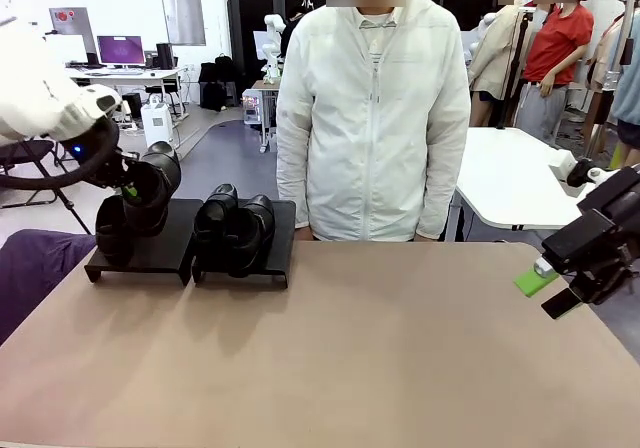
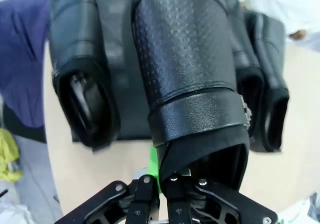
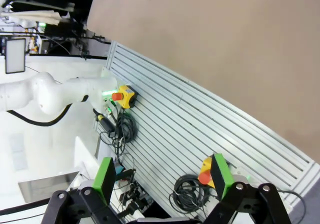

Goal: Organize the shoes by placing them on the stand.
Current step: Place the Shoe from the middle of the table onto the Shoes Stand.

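Sitting at the table's far left corner: two black stands side by side, edges nearly touching, to the left of the person in the white jacket.

Left stand, seen from the front: carrying one shoe along its left side, and leaving bare platform to the right of it. Hanging above that bare strip: a second shoe, tilted, gripped by the left gripper. Jaws clamped tight on the rim of the shoe's opening, one green pad showing beside the leather in the left wrist view. Same shoe running up the middle of that view, textured toe pointing away, not visibly touching the stand beneath. Resting shoe lying to its left there.

Right stand: holding a pair of shoes close together, taking up most of its top.

Right gripper: hovering past the table's right edge, well apart from both stands, fingers spread wide, grasping nothing. Below it in its own wrist view: a slatted grey surface with cables and yellow button boxes.
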